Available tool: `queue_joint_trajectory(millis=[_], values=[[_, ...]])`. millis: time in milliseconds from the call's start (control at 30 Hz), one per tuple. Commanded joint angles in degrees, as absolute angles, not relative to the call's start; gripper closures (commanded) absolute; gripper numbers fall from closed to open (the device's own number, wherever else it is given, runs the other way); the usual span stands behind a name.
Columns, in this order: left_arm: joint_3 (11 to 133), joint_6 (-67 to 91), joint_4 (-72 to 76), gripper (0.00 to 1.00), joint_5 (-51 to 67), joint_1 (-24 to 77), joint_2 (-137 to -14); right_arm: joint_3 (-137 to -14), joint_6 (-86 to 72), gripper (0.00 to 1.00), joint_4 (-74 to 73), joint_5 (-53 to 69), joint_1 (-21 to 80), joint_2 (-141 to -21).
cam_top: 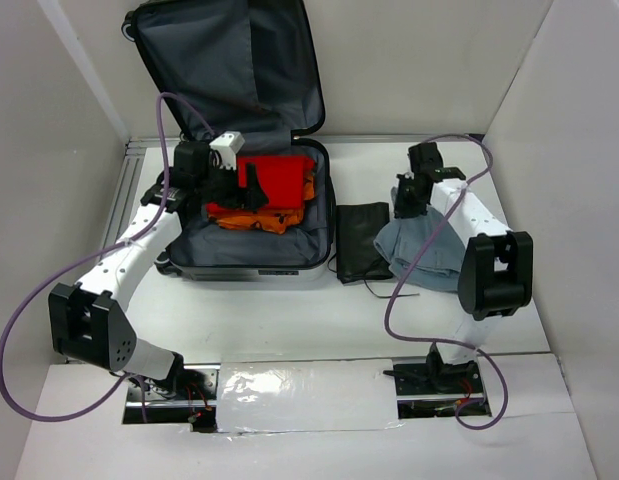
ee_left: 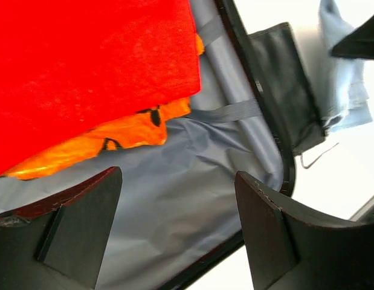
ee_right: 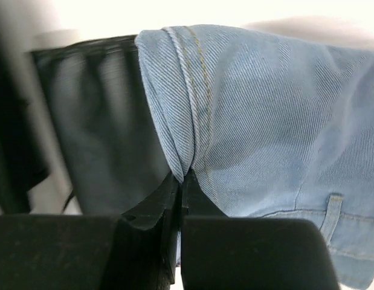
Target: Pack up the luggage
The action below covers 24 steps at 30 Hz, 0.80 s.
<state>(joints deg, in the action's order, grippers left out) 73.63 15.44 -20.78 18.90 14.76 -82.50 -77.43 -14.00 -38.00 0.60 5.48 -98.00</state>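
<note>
The luggage point(cam_top: 251, 268) lies open on the table, its lid point(cam_top: 229, 60) standing up at the back and its dark grey lining point(ee_left: 174, 181) showing. Inside lie a folded red cloth point(cam_top: 277, 178) on an orange cloth point(cam_top: 251, 220); both show in the left wrist view, red point(ee_left: 90, 66) over orange point(ee_left: 114, 136). My left gripper point(cam_top: 251, 192) point(ee_left: 174, 223) is open and empty above the lining, beside the clothes. My right gripper point(cam_top: 404, 200) point(ee_right: 183, 178) is shut on a fold of light blue denim point(ee_right: 271, 121) point(cam_top: 429, 255) lying right of the suitcase.
A flat black pouch point(cam_top: 361, 240) point(ee_right: 102, 121) lies on the table between the suitcase and the denim; it also shows in the left wrist view point(ee_left: 283, 78). White walls close in both sides and the back. Purple cables loop off both arms.
</note>
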Motion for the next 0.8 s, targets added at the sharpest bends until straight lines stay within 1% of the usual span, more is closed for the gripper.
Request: queue_joint_trajectory(millis=[0, 133, 233, 333, 433, 467, 533, 567, 667, 767], values=[[74.97, 19.16, -17.93, 0.12, 22.41, 14.50, -79.28, -82.18, -13.01, 1.00, -36.47, 6.94, 8.96, -97.38], [74.97, 25.20, -15.56, 0.11, 23.73, 16.77, -78.05, -84.46, -13.01, 1.00, -36.47, 9.57, 11.60, -97.38], [73.92, 29.87, -11.97, 0.10, 21.11, 19.24, -78.05, -85.86, -13.01, 1.00, -35.78, 10.11, 13.53, -97.38], [73.39, 38.20, -8.37, 0.10, 16.98, 22.66, -80.41, -85.87, -13.54, 1.00, -34.46, 12.04, 15.28, -96.77], [75.58, 41.04, -7.82, 0.10, 11.80, 25.92, -83.13, -84.56, -13.01, 1.00, -33.93, 12.04, 16.87, -96.77], [76.72, 41.74, -9.82, 0.10, 7.78, 28.36, -84.28, -84.55, -13.01, 1.00, -33.93, 12.04, 16.87, -96.25], [79.27, 43.94, -10.37, 0.10, 4.32, 30.66, -87.17, -82.89, -12.30, 1.00, -33.22, 12.74, 17.40, -96.24], [79.28, 45.16, -10.37, 0.10, 0.83, 32.67, -87.88, -82.88, -12.30, 1.00, -33.22, 12.74, 17.40, -95.63], [79.28, 49.65, -9.23, 0.09, -3.50, 35.67, -90.25, -81.39, -11.78, 1.00, -32.17, 13.36, 17.93, -94.83], [79.89, 54.13, -7.82, 0.09, -4.04, 36.47, -92.28, -78.94, -11.16, 1.00, -31.03, 14.06, 18.46, -92.55]])
